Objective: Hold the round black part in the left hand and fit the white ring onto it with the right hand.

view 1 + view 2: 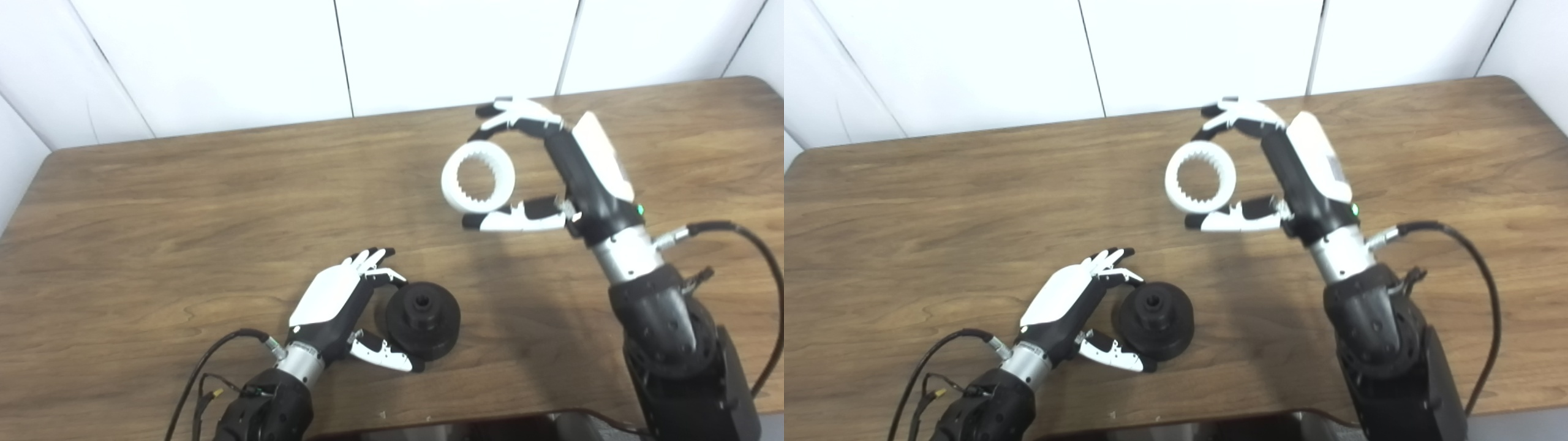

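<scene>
The round black part point(424, 319) rests on the table near the front edge. My left hand point(343, 306) is open and cups its left side, with the fingers point(375, 260) spread by its upper left rim and the thumb lying along its lower left rim. The white toothed ring point(478, 177) is above the right part of the table. My right hand point(551, 165) holds the ring, with the fingers arched just beyond its far side and the thumb point(514, 219) against its near edge. The ring is lifted off the table.
The wooden table point(184, 202) meets a white panelled wall point(245, 55) at the back. A black cable point(753, 245) loops out from the right wrist. Cables point(202, 367) trail from the left wrist near the table's front edge.
</scene>
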Controlling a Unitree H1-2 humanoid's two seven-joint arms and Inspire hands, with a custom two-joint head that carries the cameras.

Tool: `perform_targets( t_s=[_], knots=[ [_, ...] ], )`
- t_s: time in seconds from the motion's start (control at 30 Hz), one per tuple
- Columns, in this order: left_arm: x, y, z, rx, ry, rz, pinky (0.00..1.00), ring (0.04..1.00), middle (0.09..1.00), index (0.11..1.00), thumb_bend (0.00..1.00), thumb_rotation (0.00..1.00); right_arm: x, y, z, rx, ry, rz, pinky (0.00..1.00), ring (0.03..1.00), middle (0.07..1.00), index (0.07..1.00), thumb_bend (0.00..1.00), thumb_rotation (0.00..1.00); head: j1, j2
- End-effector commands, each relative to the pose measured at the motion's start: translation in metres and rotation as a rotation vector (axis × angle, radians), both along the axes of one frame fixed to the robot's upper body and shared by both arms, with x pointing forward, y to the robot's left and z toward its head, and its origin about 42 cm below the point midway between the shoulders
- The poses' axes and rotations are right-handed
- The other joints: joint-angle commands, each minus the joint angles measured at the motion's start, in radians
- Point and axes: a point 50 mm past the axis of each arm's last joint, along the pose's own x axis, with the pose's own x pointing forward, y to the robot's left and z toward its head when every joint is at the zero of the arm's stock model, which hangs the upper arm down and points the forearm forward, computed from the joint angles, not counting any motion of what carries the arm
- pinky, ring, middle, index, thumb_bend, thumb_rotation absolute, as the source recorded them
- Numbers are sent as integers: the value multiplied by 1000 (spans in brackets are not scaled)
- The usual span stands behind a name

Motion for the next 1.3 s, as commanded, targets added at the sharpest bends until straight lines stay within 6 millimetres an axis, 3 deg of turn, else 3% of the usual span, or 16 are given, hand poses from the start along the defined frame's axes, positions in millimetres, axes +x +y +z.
perform_targets(
  t_s=[0.0, 0.13, 0.23, 0.4, 0.53, 0.83, 1.27],
  knots=[
    [7, -3, 8, 6, -60, -3, 1000, 1000, 971, 633, 1000, 271, -7, 5, 10, 12, -43, 28, 764, 865, 786, 481, 521, 144, 2, 2],
    [7, -3, 8, 6, -62, -4, 1000, 1000, 970, 633, 1000, 274, -19, 8, -1, 13, -4, 49, 767, 856, 775, 481, 522, 144, 4, 3],
    [8, -3, 9, 11, -61, -4, 1000, 1000, 971, 634, 1000, 270, -28, 11, -10, 13, 37, 71, 859, 860, 783, 481, 521, 146, 4, 3],
    [9, -4, 10, 8, -64, -4, 1000, 1000, 973, 633, 1000, 268, -38, 15, -23, 4, 80, 102, 775, 854, 786, 481, 522, 145, 15, 13],
    [10, -4, 11, 1, -65, -4, 1000, 1000, 970, 629, 1000, 261, -44, 19, -32, 3, 118, 130, 798, 859, 786, 481, 521, 145, 18, 15],
    [9, -5, 13, 3, -63, -6, 1000, 1000, 970, 629, 1000, 265, -44, 30, -49, -27, 161, 160, 764, 860, 794, 481, 521, 146, 22, 23],
    [9, -5, 11, -4, -59, -3, 1000, 1000, 971, 628, 1000, 270, -37, 46, -59, -51, 195, 157, 847, 856, 792, 481, 521, 147, 30, 23]
  ],
)
